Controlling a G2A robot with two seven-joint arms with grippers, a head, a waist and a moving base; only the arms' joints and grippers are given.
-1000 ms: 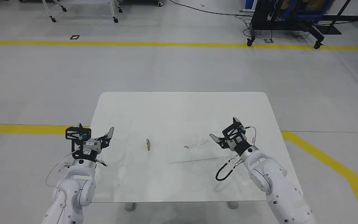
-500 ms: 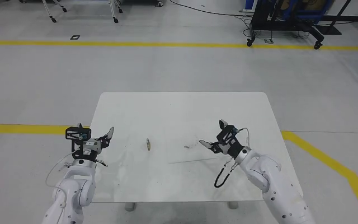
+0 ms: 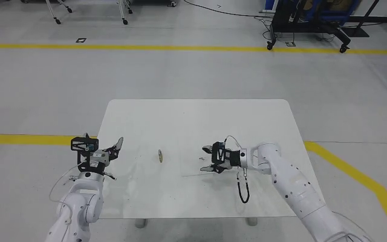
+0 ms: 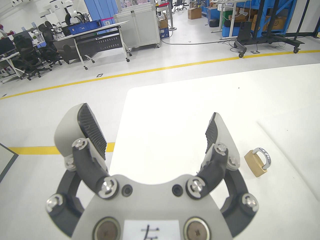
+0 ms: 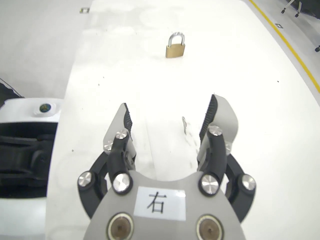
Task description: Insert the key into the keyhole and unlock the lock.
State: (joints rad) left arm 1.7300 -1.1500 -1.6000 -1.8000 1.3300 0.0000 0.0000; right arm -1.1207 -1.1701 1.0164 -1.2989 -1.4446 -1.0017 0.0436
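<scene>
Right gripper (image 5: 168,109) low over table (image 3: 181,115), fingers spread, key (image 5: 184,125) beside one finger, left gripper (image 4: 149,117) spread wide at table's edge, lock (image 5: 175,46) apart.

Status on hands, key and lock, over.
Left hand open, at table's edge. Right hand open over key, ungripped. Lock shut, lying apart. Nothing between them.

Ahead of my right claw (image 5: 168,108) I see the lock (image 5: 175,48): brass-gold body, shiny silver shackle. The key (image 5: 184,124), close by one of that claw's fingertips, looks dull grey on the glossy white table (image 5: 112,71). My left claw (image 4: 148,118) matches the right: white finger shells, black ribbed pads (image 4: 91,128), black links, silver screws, grey plate.
</scene>
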